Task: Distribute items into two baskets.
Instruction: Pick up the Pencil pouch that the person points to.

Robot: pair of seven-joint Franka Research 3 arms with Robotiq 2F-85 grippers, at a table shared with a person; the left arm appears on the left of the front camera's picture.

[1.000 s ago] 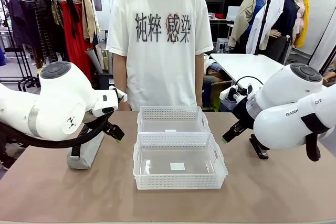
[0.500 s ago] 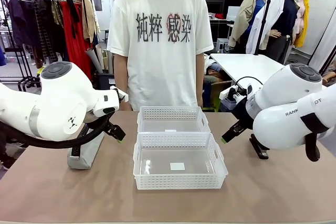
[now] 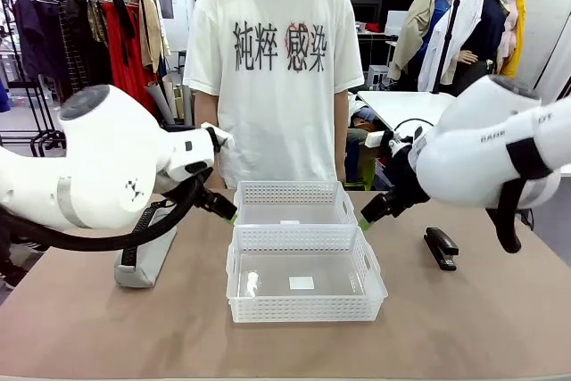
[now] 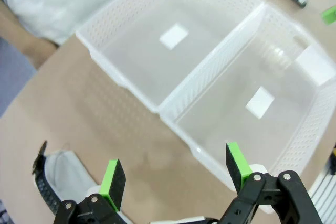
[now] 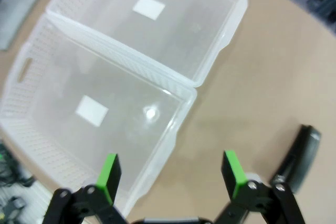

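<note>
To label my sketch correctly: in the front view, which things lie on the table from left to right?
grey pencil pouch → in the middle, one basket directly behind the other → black stapler

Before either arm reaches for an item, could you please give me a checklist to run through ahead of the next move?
1. Left pincer open, holding nothing: ok.
2. Right pincer open, holding nothing: ok.
3. Near basket and far basket both empty: ok.
4. Grey pouch lying free, left of the baskets: ok.
5. Black stapler lying free, right of the baskets: ok.
6. Hands of the person clear of the baskets: cannot tell, they are hidden.
</note>
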